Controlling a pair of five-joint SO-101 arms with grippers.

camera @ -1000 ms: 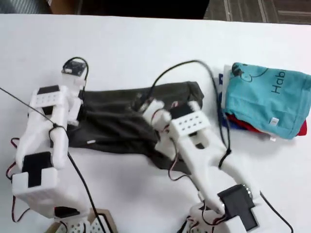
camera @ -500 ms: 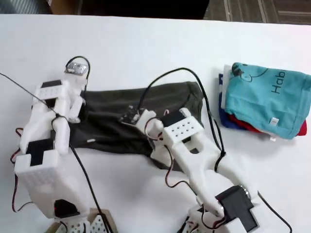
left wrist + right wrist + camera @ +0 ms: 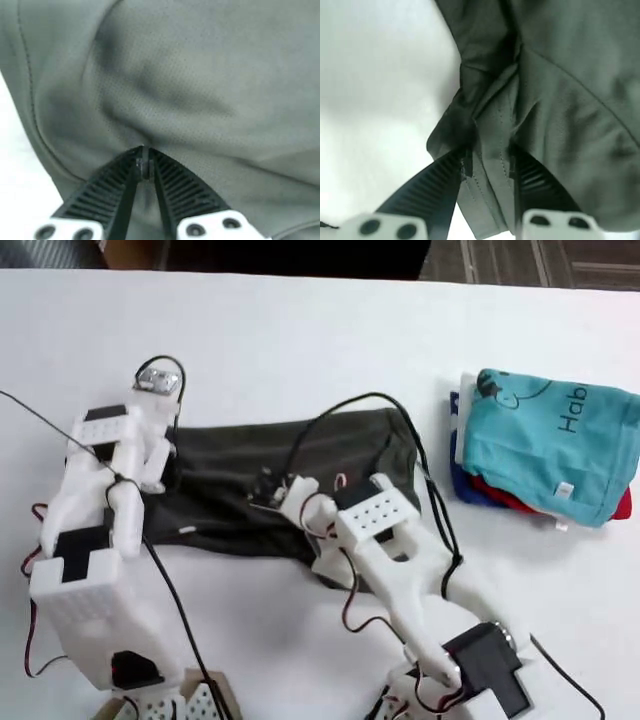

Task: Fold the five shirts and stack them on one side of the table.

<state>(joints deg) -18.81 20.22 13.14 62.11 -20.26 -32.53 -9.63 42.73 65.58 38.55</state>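
A dark grey shirt (image 3: 240,465) lies stretched across the middle of the white table (image 3: 300,330), partly folded and creased. My left gripper (image 3: 166,462) is at the shirt's left end, shut on a pinch of the dark grey shirt (image 3: 190,85), as its own left gripper (image 3: 143,166) view shows. My right gripper (image 3: 298,520) is near the shirt's front edge at the centre. In the wrist view the right gripper (image 3: 487,167) is slightly open over a bunched hem of the dark grey shirt (image 3: 570,100), with bare table beside it.
A stack of folded shirts (image 3: 545,445) sits at the right side of the table, teal on top with red, blue and white under it. Black cables loop over the shirt from both arms. Open table lies behind the shirt.
My right gripper has drawn back to the left and toward the front. The left arm shifted slightly, then held still.
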